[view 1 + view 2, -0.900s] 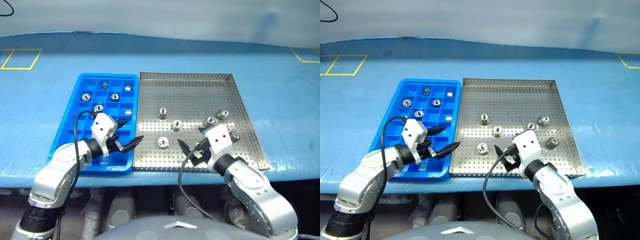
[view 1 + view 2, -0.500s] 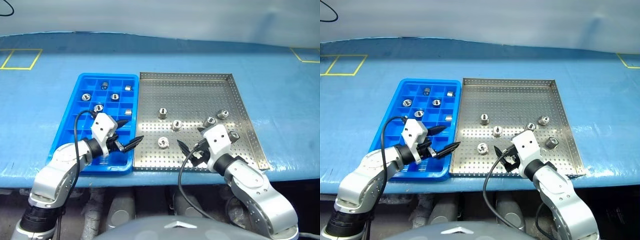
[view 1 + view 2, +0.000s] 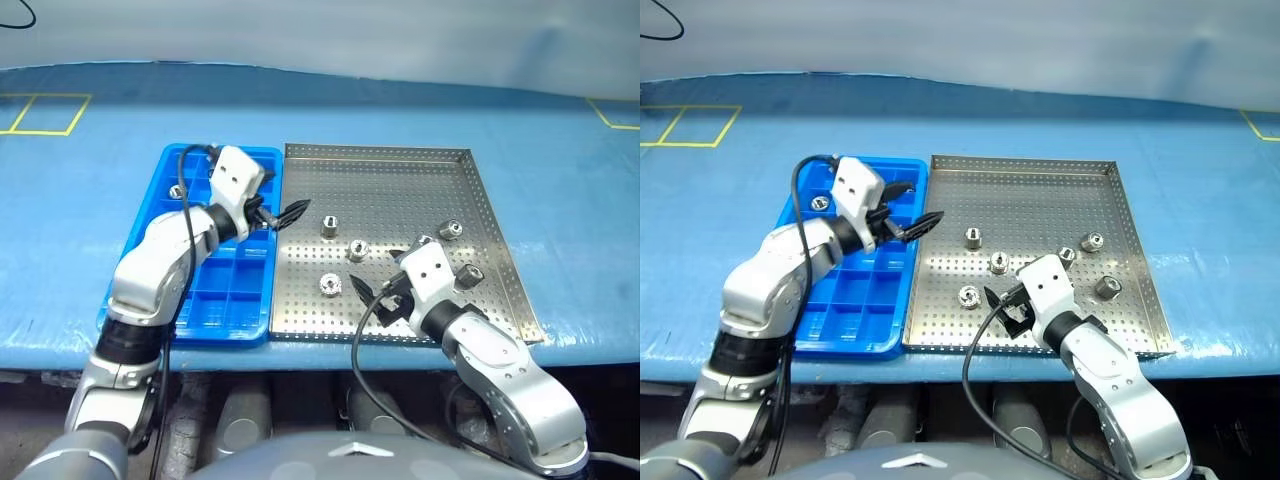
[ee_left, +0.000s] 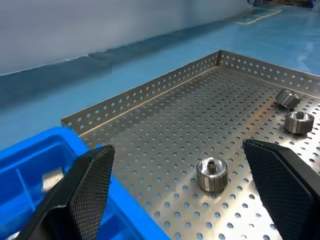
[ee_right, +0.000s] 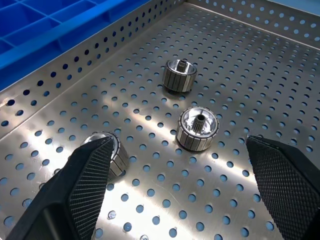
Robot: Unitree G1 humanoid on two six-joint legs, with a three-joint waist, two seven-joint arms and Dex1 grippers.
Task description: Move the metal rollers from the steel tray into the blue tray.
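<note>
Rollers (image 3: pixel 328 227) split evenly between both trays

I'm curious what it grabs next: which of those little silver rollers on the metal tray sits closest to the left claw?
The roller nearest the tray's far-left corner, standing upright just off the open left gripper. The other rollers lie farther right or nearer the right gripper.

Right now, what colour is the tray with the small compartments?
Bright blue; the blue tray shows best in the right eye view.
</note>
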